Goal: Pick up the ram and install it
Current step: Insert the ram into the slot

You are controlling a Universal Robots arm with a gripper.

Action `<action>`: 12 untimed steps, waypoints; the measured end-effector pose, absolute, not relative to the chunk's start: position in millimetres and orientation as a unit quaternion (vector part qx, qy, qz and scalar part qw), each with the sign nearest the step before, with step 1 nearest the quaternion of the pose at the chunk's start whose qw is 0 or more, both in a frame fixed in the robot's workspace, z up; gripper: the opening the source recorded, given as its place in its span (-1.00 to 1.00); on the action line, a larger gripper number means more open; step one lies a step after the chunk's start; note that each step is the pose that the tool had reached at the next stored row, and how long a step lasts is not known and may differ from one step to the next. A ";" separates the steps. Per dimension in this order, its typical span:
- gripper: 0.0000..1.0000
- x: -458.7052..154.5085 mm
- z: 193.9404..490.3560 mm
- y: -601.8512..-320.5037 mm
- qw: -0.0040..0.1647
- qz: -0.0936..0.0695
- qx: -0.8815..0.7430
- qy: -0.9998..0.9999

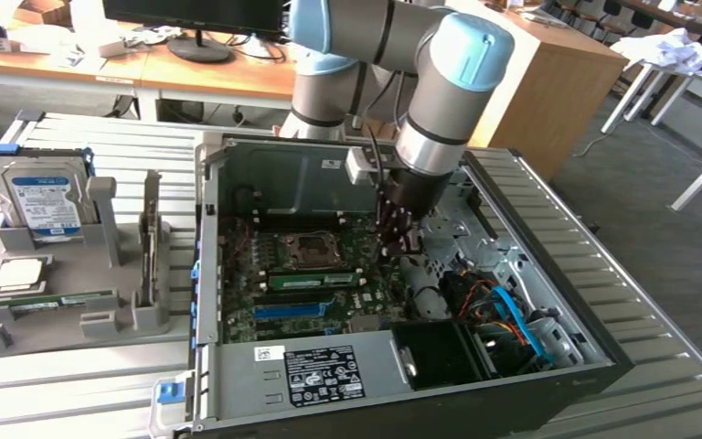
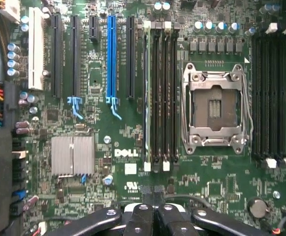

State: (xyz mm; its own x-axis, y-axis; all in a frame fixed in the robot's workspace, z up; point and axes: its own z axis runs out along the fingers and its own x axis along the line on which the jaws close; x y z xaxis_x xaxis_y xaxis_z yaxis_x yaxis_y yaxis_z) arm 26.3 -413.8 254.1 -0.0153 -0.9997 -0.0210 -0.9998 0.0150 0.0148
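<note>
The gripper [image 1: 398,245] hangs inside the open computer case [image 1: 547,274], above the motherboard [image 2: 133,147], with its fingers [image 2: 155,216] brought together and nothing between them. The ram [image 1: 312,279] sits seated edge-on in a memory slot just beside the empty processor socket [image 2: 215,109], on the side toward the long blue slot [image 2: 111,54]; in the wrist view it appears as a thin green strip [image 2: 146,93] in the first of the black slots. The board carries the printed word "DELL" [image 2: 126,153] near a finned silver heatsink [image 2: 73,155]. A white and black label [image 1: 323,375] lies on the metal cover at the near edge of the case; its writing cannot be read. On the grey fixture [image 1: 58,320] at the exterior view's left, a silver hard drive [image 1: 44,203] with a blue-white label stands upright.
</note>
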 end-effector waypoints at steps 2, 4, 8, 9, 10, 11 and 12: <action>-0.80 28.4 257.7 -413.8 0.002 0.013 -0.702 0.712; -0.80 31.1 260.4 -413.8 0.002 0.013 -0.702 0.712; -0.80 36.7 265.7 -413.8 0.001 0.014 -0.701 0.713; -0.80 37.6 267.2 -413.8 0.001 0.014 -0.701 0.713; -0.80 38.2 268.9 -413.8 0.001 0.014 -0.701 0.713; -0.80 38.4 271.1 -413.8 0.001 0.014 -0.701 0.713; -0.80 38.3 273.3 -413.8 0.001 0.014 -0.701 0.713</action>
State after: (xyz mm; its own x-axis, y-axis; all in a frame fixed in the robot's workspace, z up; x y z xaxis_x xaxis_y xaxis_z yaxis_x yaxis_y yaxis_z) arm 38.3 -413.8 273.3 -0.0160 -0.9997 -0.0209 -0.9997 0.0156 0.0181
